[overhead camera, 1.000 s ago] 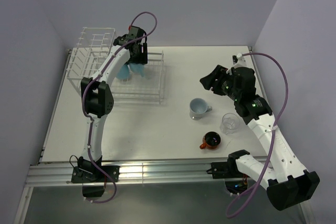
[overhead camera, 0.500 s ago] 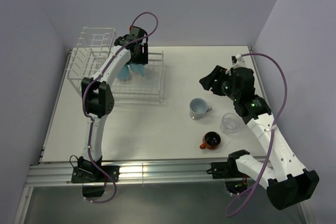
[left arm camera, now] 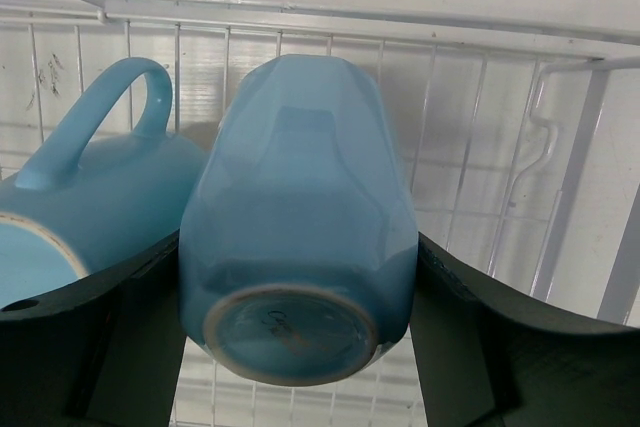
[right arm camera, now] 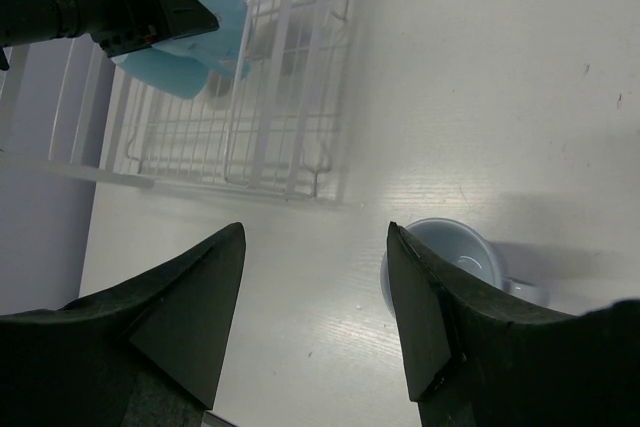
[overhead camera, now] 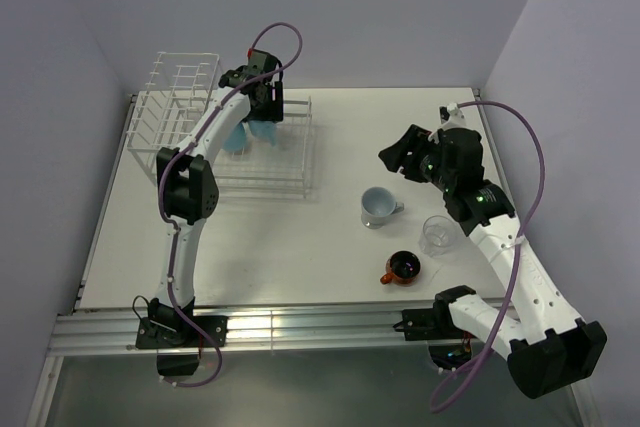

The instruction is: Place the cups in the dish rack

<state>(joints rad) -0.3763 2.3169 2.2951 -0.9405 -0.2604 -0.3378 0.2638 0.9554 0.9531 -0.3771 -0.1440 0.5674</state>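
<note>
Left jaws grip a light blue mug (left arm camera: 300, 237) over the dish rack (overhead camera: 262, 188); right jaws gape above open surface (overhead camera: 300, 247) near pale mug (overhead camera: 378, 205).

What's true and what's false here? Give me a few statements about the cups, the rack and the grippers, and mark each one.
1. The left gripper is shut on a light blue mug. True.
2. The right gripper holds the glass tumbler. False: it is open and empty; the glass tumbler stands on the table.
3. The orange-red cup is in the dish rack. False: it stands on the table.
4. A second light blue mug is right beside the held one. True.
</note>
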